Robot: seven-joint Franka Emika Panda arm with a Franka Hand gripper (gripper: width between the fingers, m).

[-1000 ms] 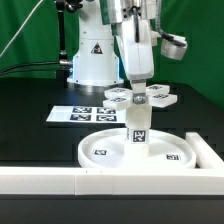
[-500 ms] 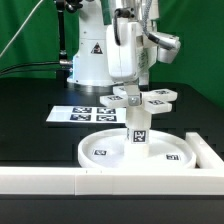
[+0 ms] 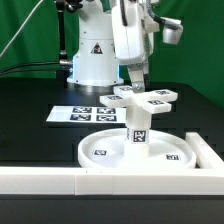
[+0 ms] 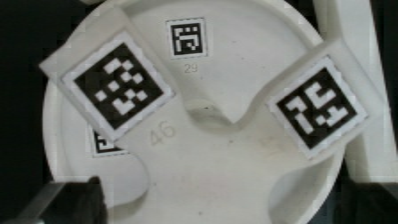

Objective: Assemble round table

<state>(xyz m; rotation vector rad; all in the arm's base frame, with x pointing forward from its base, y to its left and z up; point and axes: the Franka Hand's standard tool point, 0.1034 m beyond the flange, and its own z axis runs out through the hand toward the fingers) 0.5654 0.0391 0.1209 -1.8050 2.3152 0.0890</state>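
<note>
The large round rimmed disc [image 3: 165,148] lies flat near the front wall. The short post [image 3: 137,127] stands upright on its middle. The cross-shaped piece [image 3: 142,98] sits level on top of the post. My gripper [image 3: 134,80] hangs straight above the cross-shaped piece, fingertips just over it. In the wrist view the cross-shaped piece [image 4: 214,120] fills the picture with two big tags showing. My gripper [image 4: 222,205] is open there. Its dark fingertips [image 4: 63,200] stand wide apart on either side of the middle of the piece.
The marker board [image 3: 80,113] lies flat behind the disc, on the exterior view's left. The long white border wall [image 3: 60,180] runs along the front and turns up the exterior view's right [image 3: 210,152]. The arm's white base [image 3: 92,55] stands behind.
My gripper has turned about its vertical axis and risen slightly off the cross-shaped piece. The cross-shaped piece has turned a little on the post. Disc and post have stayed put.
</note>
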